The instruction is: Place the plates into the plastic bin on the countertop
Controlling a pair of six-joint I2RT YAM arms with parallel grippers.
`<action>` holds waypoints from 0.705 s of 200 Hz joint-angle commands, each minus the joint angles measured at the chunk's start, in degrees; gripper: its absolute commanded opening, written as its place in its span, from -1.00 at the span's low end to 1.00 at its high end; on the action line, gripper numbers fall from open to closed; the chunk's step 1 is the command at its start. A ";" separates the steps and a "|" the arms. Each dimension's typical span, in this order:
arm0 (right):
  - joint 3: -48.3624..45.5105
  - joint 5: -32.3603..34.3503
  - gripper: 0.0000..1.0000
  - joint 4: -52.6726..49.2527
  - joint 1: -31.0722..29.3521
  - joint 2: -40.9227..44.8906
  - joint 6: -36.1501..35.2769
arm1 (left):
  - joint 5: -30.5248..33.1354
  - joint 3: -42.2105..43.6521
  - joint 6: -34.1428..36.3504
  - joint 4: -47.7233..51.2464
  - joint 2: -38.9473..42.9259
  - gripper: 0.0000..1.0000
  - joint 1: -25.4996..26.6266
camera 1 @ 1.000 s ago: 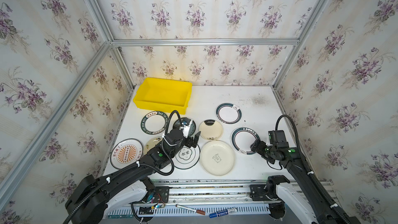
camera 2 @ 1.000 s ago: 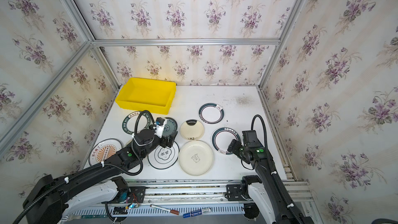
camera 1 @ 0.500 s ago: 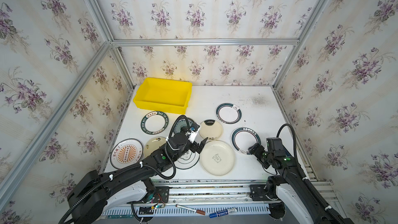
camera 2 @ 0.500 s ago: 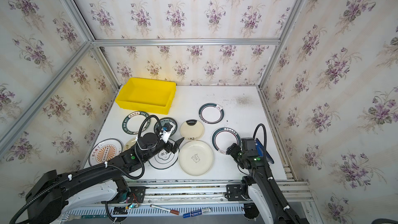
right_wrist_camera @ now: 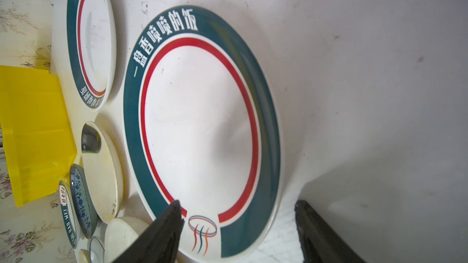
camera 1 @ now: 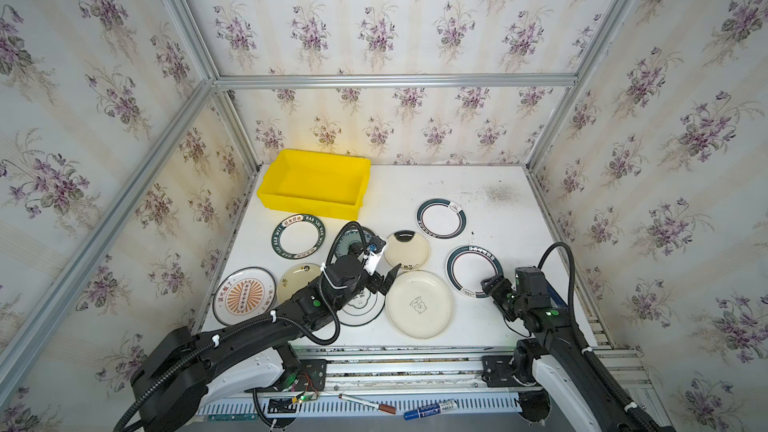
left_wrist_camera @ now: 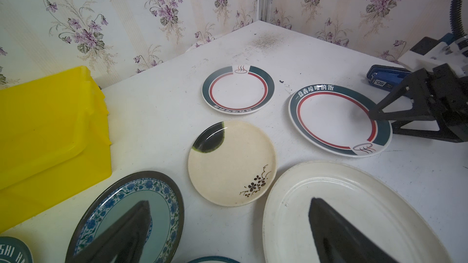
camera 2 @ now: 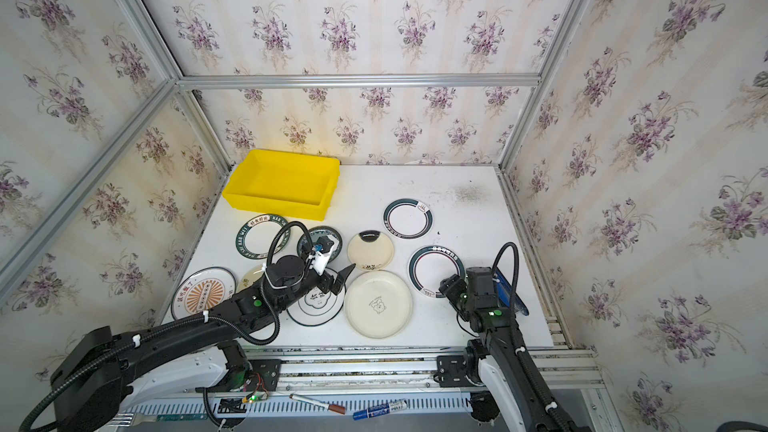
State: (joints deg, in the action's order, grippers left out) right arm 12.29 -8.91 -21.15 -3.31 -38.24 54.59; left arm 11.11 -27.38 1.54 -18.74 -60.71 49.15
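Several plates lie flat on the white countertop [camera 1: 490,184]. The yellow plastic bin [camera 1: 316,182] stands at the back left with nothing in it. My right gripper [right_wrist_camera: 238,202] is open and low at the near rim of a white plate with a dark green rim and red ring [right_wrist_camera: 200,127] [camera 1: 467,268]. One finger is over the plate, the other on the table outside its rim. My left gripper [left_wrist_camera: 229,201] [camera 1: 384,272] is open and holds nothing. It hovers between the teal patterned plate [left_wrist_camera: 162,198], a cream plate with a dark patch [left_wrist_camera: 233,163] and a large cream plate [camera 1: 419,305].
A second red-ringed plate [camera 1: 441,219] lies farther back. On the left lie a green lettered plate [camera 1: 297,236], an orange sunburst plate [camera 1: 244,295] and a small cream plate [camera 1: 297,282]. A blue object [left_wrist_camera: 387,77] lies behind my right gripper. Markers [camera 1: 430,409] rest on the front rail.
My left gripper has shifted right, from over the teal plate toward the large cream plate. My right wrist has sunk to the plate's rim and its jaws have narrowed.
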 commanded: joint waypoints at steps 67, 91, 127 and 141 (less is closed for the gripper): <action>0.11 -0.42 0.39 5.93 0.05 -8.25 0.87 | 0.28 -0.58 0.57 -1.13 -0.33 0.99 -0.01; -0.16 0.54 0.29 6.03 0.05 -9.00 1.37 | 0.49 -0.79 0.57 -0.91 -0.53 0.99 -0.01; -0.43 1.07 0.07 5.78 0.05 -8.91 1.93 | 0.71 -1.28 0.47 -0.23 -1.02 0.99 0.03; -0.60 1.67 -0.17 5.50 0.05 -8.81 2.00 | 0.66 -1.41 0.39 -0.08 -1.08 0.99 -0.01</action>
State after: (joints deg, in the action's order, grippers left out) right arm 12.12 -8.67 -11.75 -3.29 -46.94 55.75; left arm 11.55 -28.12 1.52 -18.39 -61.63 49.15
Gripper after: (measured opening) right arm 0.501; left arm 0.996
